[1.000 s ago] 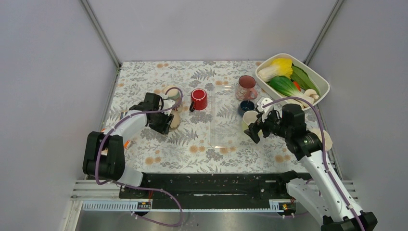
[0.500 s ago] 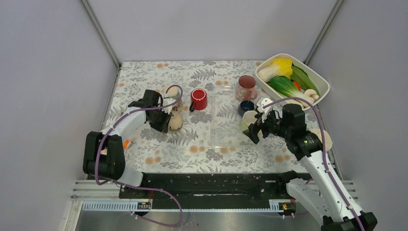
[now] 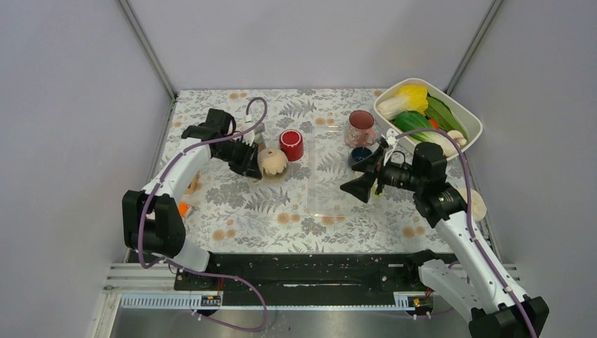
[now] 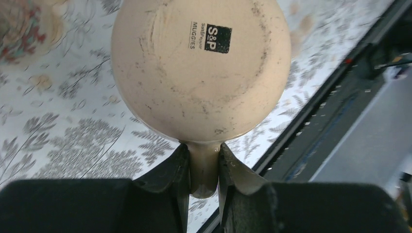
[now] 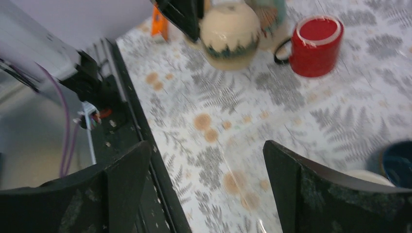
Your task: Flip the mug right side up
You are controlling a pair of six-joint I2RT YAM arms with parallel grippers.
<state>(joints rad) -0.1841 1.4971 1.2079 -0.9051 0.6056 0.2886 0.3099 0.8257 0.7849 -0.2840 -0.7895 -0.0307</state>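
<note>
Mug (image 3: 272, 160): cream, centre-left of the top view, just beside the red mug (image 3: 291, 144).
Left gripper (image 4: 203, 151): jaws pinched on the mug's handle, with its body beyond the tips and its base toward the wrist camera.
Right gripper (image 5: 206, 162): jaws wide, empty.
Technique: grip firmly; roll the wrist until the rim faces up.

The red mug (image 3: 291, 144) crowds the lifted cream mug (image 3: 272, 162) on its right, while bare tablecloth (image 3: 239, 204) lies open nearer the bases.
</note>
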